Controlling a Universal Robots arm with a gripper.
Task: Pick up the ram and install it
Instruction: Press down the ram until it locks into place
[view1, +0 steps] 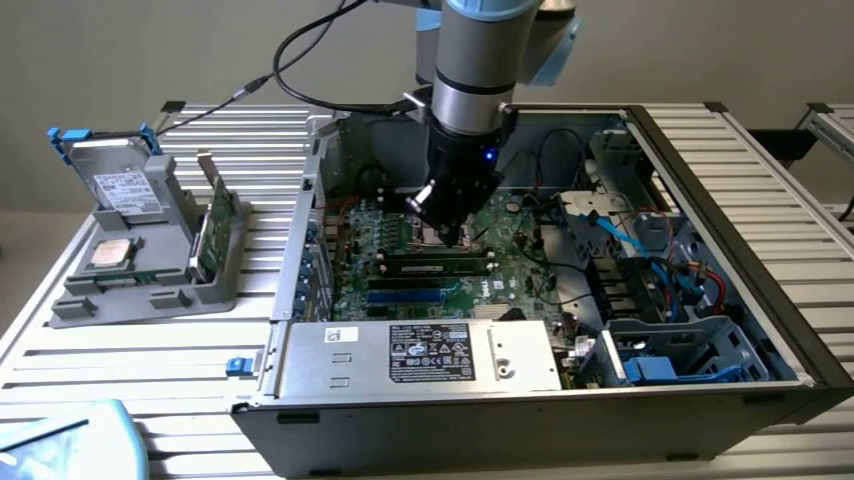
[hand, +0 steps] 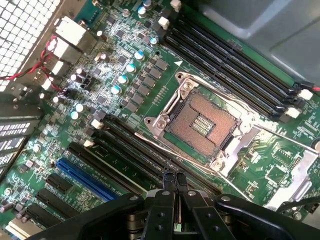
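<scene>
The black two-finger gripper (view1: 447, 228), fingers pressed together and holding nothing, hovers mid-frame over the green motherboard (view1: 514, 235); the long green circuit-board ram stick (view1: 211, 232) stands upright in the grey holder (view1: 140, 290) at left for easy grasping.

The arm (view1: 470, 60) is running off the exterior view's 12 o'clock edge. The gripper (view1: 447, 232) is hiding part of the motherboard (view1: 400, 270). Label print on the power supply (view1: 427, 355) is too small to read.
</scene>
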